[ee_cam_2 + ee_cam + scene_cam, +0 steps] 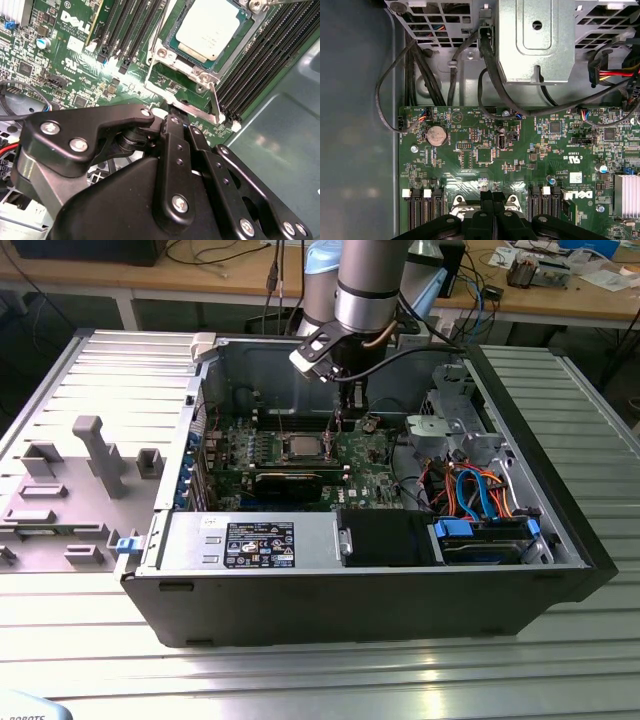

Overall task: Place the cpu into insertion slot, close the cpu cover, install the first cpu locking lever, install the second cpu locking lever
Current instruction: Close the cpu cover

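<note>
Cpu (pixel 207 27) lies flat in the insertion slot (pixel 458 203) on the green board (pixel 385 468), dull silver top up, inside the open computer case (pixel 560 540) that rests on the ribbed metal surface (pixel 300 670). The cpu cover (pixel 182 64) stands open beside the chip as a silvery frame. A thin metal locking lever (pixel 216 102) stands up at the corner of the slot, beside the long black memory slots (pixel 270 60). The hand (pixel 182 126) hangs just over the edge of the slot, at the upper edge of the raised cover, with its fingers (pixel 487 201) drawn narrow and pressed together; whether they pinch the cover I cannot tell. In the exterior view the hand is just to the exterior view's right of the chip, and the black graphics card (pixel 290 482) lies nearer on the board.
</note>
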Controlling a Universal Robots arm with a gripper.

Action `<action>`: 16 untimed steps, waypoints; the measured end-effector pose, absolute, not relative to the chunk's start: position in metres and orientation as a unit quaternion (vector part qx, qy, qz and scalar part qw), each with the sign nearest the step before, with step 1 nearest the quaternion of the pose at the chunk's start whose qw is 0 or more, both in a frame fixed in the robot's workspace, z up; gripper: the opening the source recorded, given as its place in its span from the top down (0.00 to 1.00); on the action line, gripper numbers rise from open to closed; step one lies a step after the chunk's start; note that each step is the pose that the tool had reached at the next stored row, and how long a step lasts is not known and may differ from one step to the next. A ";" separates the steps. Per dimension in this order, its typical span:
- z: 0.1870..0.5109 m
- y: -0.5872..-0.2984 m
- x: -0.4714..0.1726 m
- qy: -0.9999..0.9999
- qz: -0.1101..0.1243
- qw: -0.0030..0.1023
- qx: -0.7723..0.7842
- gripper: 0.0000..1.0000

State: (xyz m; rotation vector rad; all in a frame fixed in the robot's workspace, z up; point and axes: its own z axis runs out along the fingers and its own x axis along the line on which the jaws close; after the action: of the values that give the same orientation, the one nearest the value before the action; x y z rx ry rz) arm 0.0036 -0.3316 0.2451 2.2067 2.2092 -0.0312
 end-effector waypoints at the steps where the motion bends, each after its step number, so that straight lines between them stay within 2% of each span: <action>1: 0.245 -0.332 0.004 0.707 -0.010 0.009 0.707 0.89; 16: 0.244 -0.332 -0.003 0.707 -0.010 0.009 0.707 0.89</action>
State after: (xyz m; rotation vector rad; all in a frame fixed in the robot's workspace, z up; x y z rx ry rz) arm -0.0031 -0.3316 0.2444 2.2067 2.2092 -0.0313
